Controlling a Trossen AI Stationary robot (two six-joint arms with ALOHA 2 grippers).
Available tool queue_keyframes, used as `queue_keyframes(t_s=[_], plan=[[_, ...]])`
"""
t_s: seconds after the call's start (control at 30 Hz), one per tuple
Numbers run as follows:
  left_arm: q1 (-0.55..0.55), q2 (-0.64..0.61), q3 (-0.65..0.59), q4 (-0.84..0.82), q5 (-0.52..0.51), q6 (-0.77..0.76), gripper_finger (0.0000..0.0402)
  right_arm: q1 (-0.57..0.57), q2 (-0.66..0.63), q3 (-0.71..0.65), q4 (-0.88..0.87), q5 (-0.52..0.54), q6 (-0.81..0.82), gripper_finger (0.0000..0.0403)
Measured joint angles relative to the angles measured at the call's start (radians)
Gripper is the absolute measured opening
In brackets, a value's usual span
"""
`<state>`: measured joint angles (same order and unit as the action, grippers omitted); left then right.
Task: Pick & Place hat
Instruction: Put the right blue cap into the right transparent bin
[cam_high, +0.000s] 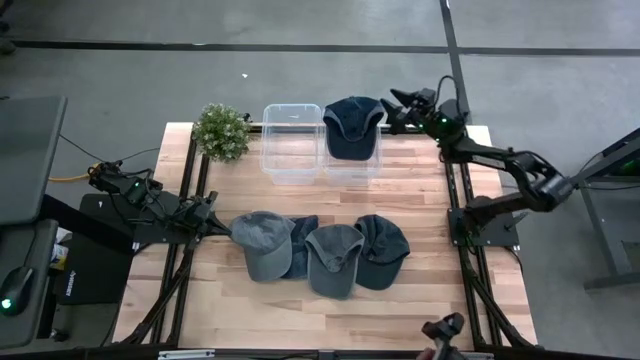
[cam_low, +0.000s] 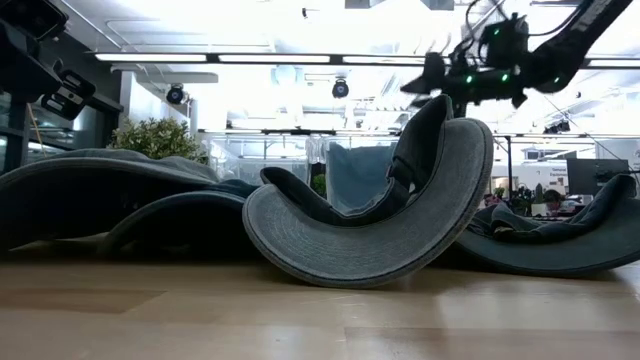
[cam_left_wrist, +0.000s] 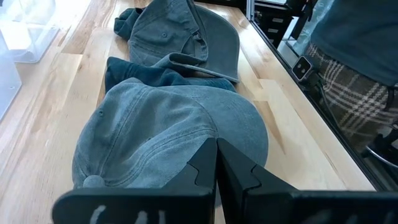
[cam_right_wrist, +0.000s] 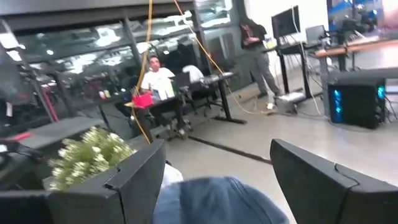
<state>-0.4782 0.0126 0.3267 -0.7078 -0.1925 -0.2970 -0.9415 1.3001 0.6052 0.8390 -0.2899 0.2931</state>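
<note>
Fingers first: my right gripper (cam_high: 392, 103) has its fingers (cam_right_wrist: 134, 180) spread wide and holding nothing, raised over the far right corner of the desk (cam_high: 420, 190), just beside the dark navy cap (cam_high: 352, 126). My left gripper (cam_high: 222, 227) has its fingers (cam_left_wrist: 205, 171) pressed together, gripping nothing, tips right at the edge of the light grey-blue cap (cam_high: 264, 243) at the desk's left side.

Two clear plastic bins stand side by side at the far edge. The left bin (cam_high: 291, 143) shows nothing inside. The right bin (cam_high: 350, 160) carries the dark navy cap, which sits over its top and covers most of the opening.

Four caps lie in a row across the middle of the desk, overlapping: the light grey-blue one, a dark blue cap (cam_high: 303, 242) mostly hidden beneath its neighbours, a grey cap (cam_high: 333, 258), and a dark teal cap (cam_high: 382, 248) on the right. In the low view one grey cap rests with its brim curled upward (cam_low: 370, 235).

A small potted plant (cam_high: 222, 131) stands at the far left corner, just beside the left bin. A person in plaid trousers (cam_left_wrist: 351, 93) stands close to the desk's edge, and other people show in the room behind.
</note>
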Motion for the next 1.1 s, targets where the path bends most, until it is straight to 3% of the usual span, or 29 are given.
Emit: queue_keyframes(t_s=[0.2, 0.33, 0.47, 0.67, 1.1], plan=[[0.000, 0.000, 0.000, 0.000, 0.000, 0.000, 0.0000, 0.005, -0.171, 0.001, -0.164, -0.060, -0.003, 0.0281], [0.000, 0.000, 0.000, 0.000, 0.000, 0.000, 0.0000, 0.038, -0.253, 0.075, -0.422, -0.060, -0.071, 0.0281], [0.000, 0.000, 0.000, 0.000, 0.000, 0.000, 0.0000, 0.104, -0.260, 0.225, -0.716, -0.022, -0.206, 0.0281], [0.000, 0.000, 0.000, 0.000, 0.000, 0.000, 0.0000, 0.224, -0.203, 0.407, -1.023, 0.060, -0.382, 0.0281], [0.000, 0.000, 0.000, 0.000, 0.000, 0.000, 0.0000, 0.337, -0.118, 0.461, -1.165, 0.075, -0.363, 0.0281]])
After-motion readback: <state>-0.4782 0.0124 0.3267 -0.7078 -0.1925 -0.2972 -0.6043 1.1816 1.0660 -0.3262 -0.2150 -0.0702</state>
